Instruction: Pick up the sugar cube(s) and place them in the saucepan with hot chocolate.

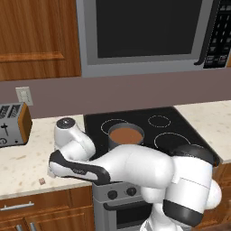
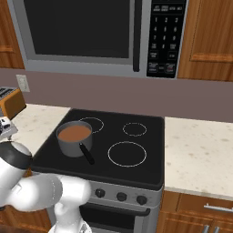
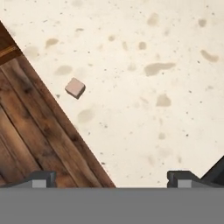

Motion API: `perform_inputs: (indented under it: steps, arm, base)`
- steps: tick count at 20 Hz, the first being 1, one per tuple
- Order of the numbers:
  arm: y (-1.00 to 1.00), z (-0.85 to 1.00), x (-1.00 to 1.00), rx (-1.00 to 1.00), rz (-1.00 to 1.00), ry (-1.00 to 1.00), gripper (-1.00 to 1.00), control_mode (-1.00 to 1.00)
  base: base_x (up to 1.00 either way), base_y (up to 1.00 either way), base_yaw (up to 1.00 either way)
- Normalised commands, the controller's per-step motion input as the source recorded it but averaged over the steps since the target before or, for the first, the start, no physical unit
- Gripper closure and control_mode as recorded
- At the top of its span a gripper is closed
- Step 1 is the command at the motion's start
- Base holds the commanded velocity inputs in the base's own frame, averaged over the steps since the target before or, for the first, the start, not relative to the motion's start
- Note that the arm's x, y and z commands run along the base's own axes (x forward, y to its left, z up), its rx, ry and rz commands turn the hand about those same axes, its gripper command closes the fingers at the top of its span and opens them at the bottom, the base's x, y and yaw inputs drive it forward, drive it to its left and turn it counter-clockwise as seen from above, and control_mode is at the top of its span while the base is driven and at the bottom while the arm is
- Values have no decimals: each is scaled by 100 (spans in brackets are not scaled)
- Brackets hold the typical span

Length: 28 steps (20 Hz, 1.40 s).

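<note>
One pinkish-tan sugar cube (image 3: 75, 87) lies on the speckled countertop (image 3: 144, 87), close to its front edge; it is also the tiny cube (image 1: 42, 181) left of the stove. My gripper (image 3: 111, 179) hovers above the counter, open, with its two fingertips far apart and nothing between them; the cube sits up and to the left of them in the hand view. The pale greyish cube is out of view. The grey saucepan (image 1: 126, 135) of brown hot chocolate stands on the front left burner, its black handle (image 2: 86, 154) pointing toward the stove's front.
A toaster (image 1: 13, 124) stands at the counter's left. The black cooktop (image 2: 136, 150) lies right of the cube, under a microwave (image 1: 144, 31). Wooden cabinet fronts (image 3: 30, 135) drop away below the counter edge. My arm's elbow (image 1: 135, 167) bulks in front of the stove.
</note>
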Motion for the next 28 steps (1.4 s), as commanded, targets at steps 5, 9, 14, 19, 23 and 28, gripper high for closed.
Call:
perform_inputs:
  steps: [5,9,14,19,23,28]
  arm:
    - [28,-22,0,15,0,1,-100,-100]
    - [-12,-17,-15,7,0,8,-100,-100]
    - [-2,-18,-2,1,-1,3,-100,-100]
    - [5,-5,1,0,0,-2,-100,-100]
    - [30,-14,2,0,0,-6,-100,-100]
    - [35,-19,0,0,0,-1,-100,-100]
  base:
    - [0,0,0]
    - [0,0,0]
    - [0,0,0]
    - [0,0,0]
    - [0,0,0]
    - [0,0,0]
